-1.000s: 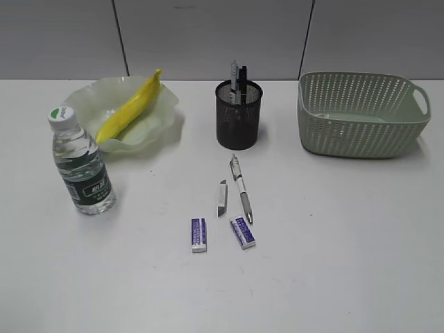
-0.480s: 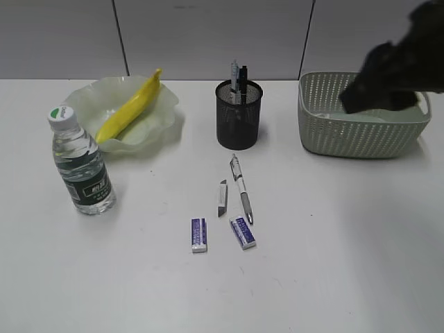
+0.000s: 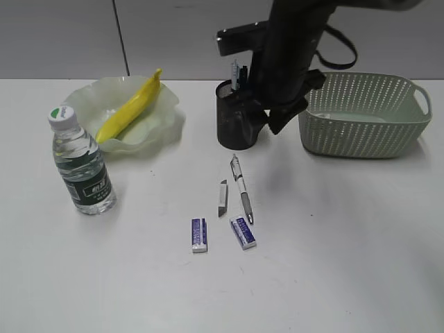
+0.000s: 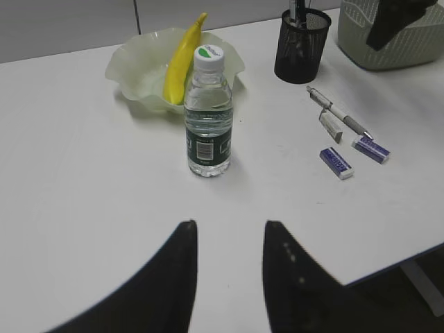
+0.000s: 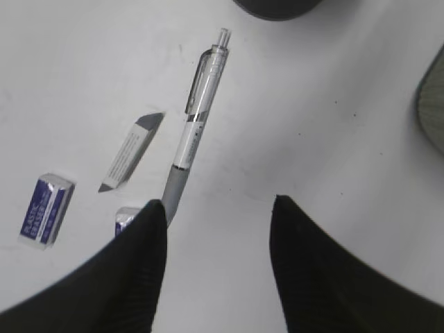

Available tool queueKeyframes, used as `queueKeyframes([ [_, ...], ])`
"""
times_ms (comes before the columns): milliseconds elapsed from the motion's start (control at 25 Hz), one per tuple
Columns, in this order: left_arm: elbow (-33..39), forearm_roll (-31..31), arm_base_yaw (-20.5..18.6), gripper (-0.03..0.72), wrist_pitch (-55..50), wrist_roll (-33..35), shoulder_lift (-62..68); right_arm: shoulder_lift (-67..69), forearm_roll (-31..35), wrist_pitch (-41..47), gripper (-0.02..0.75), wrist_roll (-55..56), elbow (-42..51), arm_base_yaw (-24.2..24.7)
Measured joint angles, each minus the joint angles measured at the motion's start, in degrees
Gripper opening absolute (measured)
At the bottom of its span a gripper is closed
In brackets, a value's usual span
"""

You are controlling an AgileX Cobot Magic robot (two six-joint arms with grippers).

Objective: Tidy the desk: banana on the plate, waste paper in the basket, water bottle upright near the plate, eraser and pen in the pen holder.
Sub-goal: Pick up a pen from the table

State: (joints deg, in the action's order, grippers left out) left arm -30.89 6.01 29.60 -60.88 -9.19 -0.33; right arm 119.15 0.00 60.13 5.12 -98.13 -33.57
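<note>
The banana [image 3: 132,107] lies in the pale green plate [image 3: 83,97]. In front of the plate, the water bottle [image 3: 82,163] stands upright. A pen [image 3: 241,187] lies on the desk [image 3: 347,243] before the black mesh pen holder [image 3: 232,125], with three erasers [image 3: 199,234] [image 3: 242,232] [image 3: 222,198] beside it. My right gripper [image 3: 270,123] hangs open over the pen [image 5: 194,125], its jaws [image 5: 217,202] empty. My left gripper [image 4: 229,225] is open and empty, high over bare desk short of the bottle [image 4: 207,114]. The waste paper is out of view.
The sage-green basket [image 3: 368,114] stands at the back right, next to my right arm. Other pens stand in the pen holder [image 4: 301,45]. A grey wall runs behind the desk.
My right arm has swept in from the right, over the basket, to beside the pen holder above the loose pen. Nothing on the desk has moved.
</note>
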Motion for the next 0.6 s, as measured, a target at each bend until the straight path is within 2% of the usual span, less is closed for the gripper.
queueKeyframes([
  [240,0.0,0.0,0.0,0.241,0.0,0.0,0.0,12.4,0.0,4.3,0.389,2.0,-10.4,-0.7],
  [600,0.0,0.0,0.0,0.241,0.1,0.1,0.0,18.4,0.7,4.1,0.389,3.0,-11.6,-1.5],
])
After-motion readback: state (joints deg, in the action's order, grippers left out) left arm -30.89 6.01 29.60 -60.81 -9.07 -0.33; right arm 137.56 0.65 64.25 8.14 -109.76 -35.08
